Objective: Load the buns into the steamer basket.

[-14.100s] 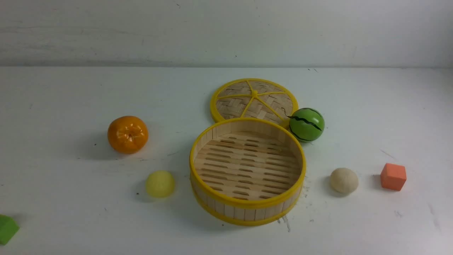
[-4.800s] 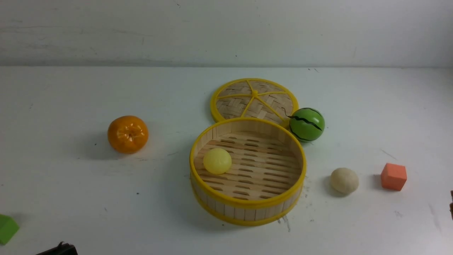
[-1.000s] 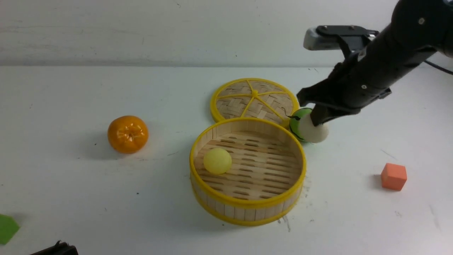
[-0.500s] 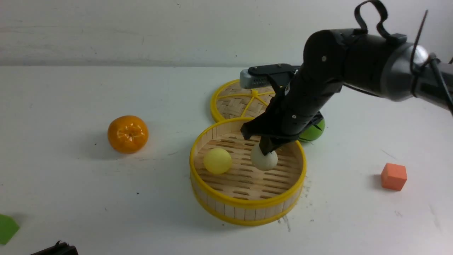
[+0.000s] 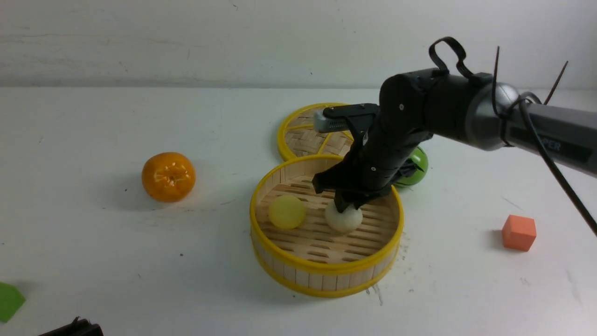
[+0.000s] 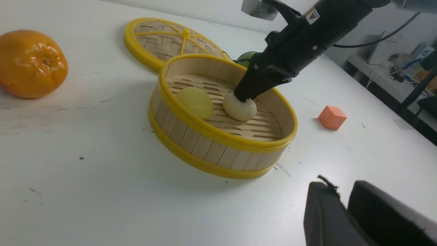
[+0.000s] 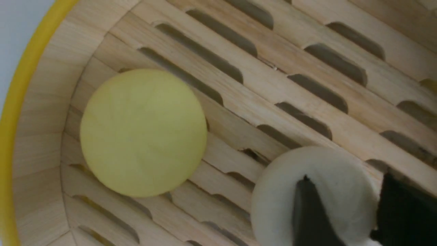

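Note:
The steamer basket (image 5: pixel 326 273) (image 6: pixel 218 136) stands mid-table. On its slatted floor lies the pale yellow bun (image 5: pixel 286 212) (image 6: pixel 194 101) (image 7: pixel 143 133), to the left. Beside it the cream-beige bun (image 5: pixel 343 220) (image 6: pixel 240 110) (image 7: pixel 276 201) rests on the slats. My right gripper (image 5: pixel 347 205) (image 7: pixel 344 177) reaches down into the basket, open, its fingers straddling the cream bun. My left gripper (image 6: pixel 341 186) is held well above bare table near the front left, fingers nearly together and holding nothing.
A woven lid (image 5: pixel 303 135) lies behind the basket, with a green striped ball (image 5: pixel 416 170) to its right, partly hidden by my right arm. An orange tangerine (image 5: pixel 168 177) sits left, an orange cube (image 5: pixel 518 232) right, a green block (image 5: pixel 9 301) at the left edge.
My right arm carried the cream bun from beside the orange cube over the rim and lowered it onto the basket floor. Its fingers have spread apart around the bun.

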